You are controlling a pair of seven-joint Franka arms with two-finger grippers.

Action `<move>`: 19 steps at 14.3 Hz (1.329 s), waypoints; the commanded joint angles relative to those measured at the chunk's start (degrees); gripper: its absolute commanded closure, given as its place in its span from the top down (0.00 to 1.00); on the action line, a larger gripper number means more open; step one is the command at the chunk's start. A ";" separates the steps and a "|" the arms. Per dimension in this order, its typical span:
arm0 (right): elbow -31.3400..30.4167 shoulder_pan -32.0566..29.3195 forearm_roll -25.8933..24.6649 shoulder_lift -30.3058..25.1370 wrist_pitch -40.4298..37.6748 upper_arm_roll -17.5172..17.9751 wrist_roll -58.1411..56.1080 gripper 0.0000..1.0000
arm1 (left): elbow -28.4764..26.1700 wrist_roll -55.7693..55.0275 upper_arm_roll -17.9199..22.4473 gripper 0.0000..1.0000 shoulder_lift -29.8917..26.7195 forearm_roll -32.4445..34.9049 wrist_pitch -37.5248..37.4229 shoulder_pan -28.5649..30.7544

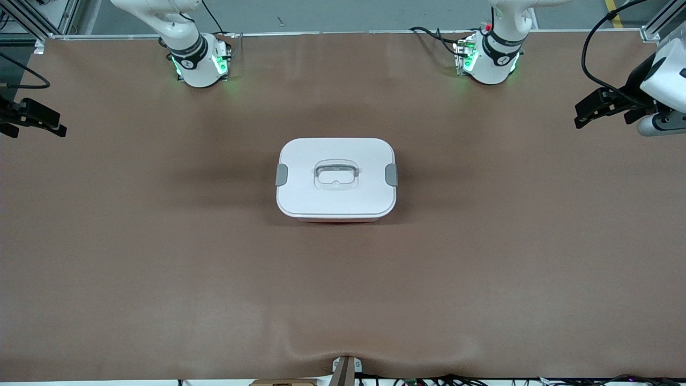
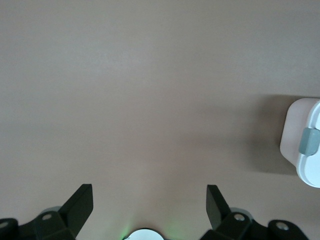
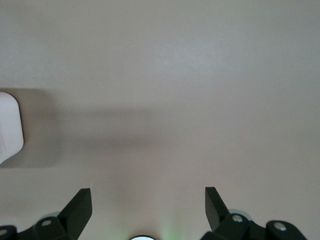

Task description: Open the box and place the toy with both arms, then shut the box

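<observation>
Left hand and right hand hang spread over the desk's ends; box sits mid-desk, clipped shut. No toy visible — I could fumble a clip and drag the box.

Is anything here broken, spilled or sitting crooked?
Nothing is damaged or spilled. The box sits square mid-table, lid on, both grey clips in place. One oddity: no toy is in view. The left gripper and right gripper wait open at the table's ends.
</observation>
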 commanded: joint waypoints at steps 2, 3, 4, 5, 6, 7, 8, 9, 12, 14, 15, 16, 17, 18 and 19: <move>-0.29 -0.41 -0.63 -0.43 0.73 0.44 0.11 1.00 | -0.79 0.30 -0.14 1.00 -1.04 -1.10 0.21 0.67; -0.37 -0.50 -0.45 -0.43 1.26 0.44 0.12 1.00 | -0.71 0.65 -0.14 1.00 -0.95 -0.93 0.21 0.58; -0.37 -0.76 -0.01 -0.34 1.70 0.44 0.12 1.00 | 0.08 0.83 -0.23 1.00 -0.87 -0.67 0.21 0.49; -0.37 -0.85 0.42 -0.34 2.40 0.44 0.21 1.00 | 0.61 0.92 -0.32 1.00 -0.86 -0.66 -0.14 0.58; -0.37 -0.85 0.78 -0.34 2.93 0.44 0.29 1.00 | 1.31 1.01 -0.32 1.00 -0.78 -0.66 -0.66 0.58; -0.37 -0.94 1.48 -0.34 3.02 0.44 0.29 1.00 | 2.10 1.01 -0.32 1.00 -0.60 -0.58 -0.67 0.58; -0.37 -1.11 2.18 -0.26 3.02 0.35 0.29 1.00 | 2.11 1.09 -0.32 1.00 -0.60 -0.58 -0.67 0.58; -0.37 -1.37 2.80 -0.26 2.93 0.27 0.47 1.00 | 2.20 1.18 -0.41 1.00 -0.60 -0.58 -0.75 0.58; -0.37 -2.17 3.33 0.18 2.85 0.27 0.56 1.00 | 2.20 1.10 -0.41 1.00 -0.60 -1.01 -1.02 0.67; -0.29 -2.08 3.33 0.18 2.85 0.27 0.47 1.00 | 2.46 1.10 -0.14 1.00 -0.51 -1.28 -1.11 0.67; -0.29 -1.99 3.33 0.18 2.85 0.27 0.47 1.00 | 2.46 1.10 -0.23 1.00 -0.34 -1.19 -1.11 0.58; -0.29 -1.90 3.33 0.18 2.93 0.27 0.47 1.00 | 2.46 1.01 -0.40 1.00 -0.16 -0.93 -1.02 0.40; -0.29 -1.82 3.33 0.18 2.93 0.27 0.47 1.00 | 2.46 1.01 -0.41 1.00 -0.16 -0.67 -1.02 0.40; -0.29 -1.64 3.33 0.18 2.76 0.27 0.47 1.00 | 2.37 0.92 -0.58 1.00 -0.16 -0.58 -1.11 0.49; -0.29 -1.64 3.24 0.18 2.58 0.27 0.47 1.00 | 2.37 0.92 -0.50 1.00 -0.16 -0.58 -1.11 0.49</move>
